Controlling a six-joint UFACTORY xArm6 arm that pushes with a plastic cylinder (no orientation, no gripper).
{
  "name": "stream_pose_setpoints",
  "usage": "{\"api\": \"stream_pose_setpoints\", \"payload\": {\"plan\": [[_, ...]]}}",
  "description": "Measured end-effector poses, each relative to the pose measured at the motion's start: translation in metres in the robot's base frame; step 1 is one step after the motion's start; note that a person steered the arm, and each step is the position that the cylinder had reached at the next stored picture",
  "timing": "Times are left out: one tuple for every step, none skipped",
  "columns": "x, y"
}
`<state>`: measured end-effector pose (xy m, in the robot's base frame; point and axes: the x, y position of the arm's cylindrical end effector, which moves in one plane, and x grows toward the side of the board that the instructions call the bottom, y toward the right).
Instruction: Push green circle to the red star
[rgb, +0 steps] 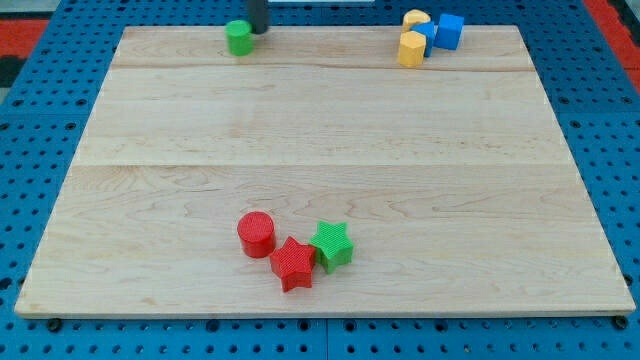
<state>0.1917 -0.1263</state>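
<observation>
My tip (257, 30) touches the smooth green circle (238, 38) — grips nothing; red star (292, 264) far below.

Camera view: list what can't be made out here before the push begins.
1. My tip: the rod is cut off by the view's top edge; whether its end touches the green circle cannot be told.
2. Blue blocks: partly hidden behind the yellow blocks, so their shapes and number are unclear.
3. Red star: contact with the green star and red cylinder looks likely, but gaps are too small to judge.
</observation>
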Motion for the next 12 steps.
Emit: {"api": "stream_pose_setpoints", "payload": {"plan": [[0.003, -0.022], [0.011, -0.002], [0.013, -0.033], [0.022, -0.046], [0.032, -0.062], [0.035, -0.077], [0.049, -0.071], [0.074, -0.066], [0.104, -0.034], [0.139, -0.012], [0.160, 0.018], [0.170, 0.047]]}}
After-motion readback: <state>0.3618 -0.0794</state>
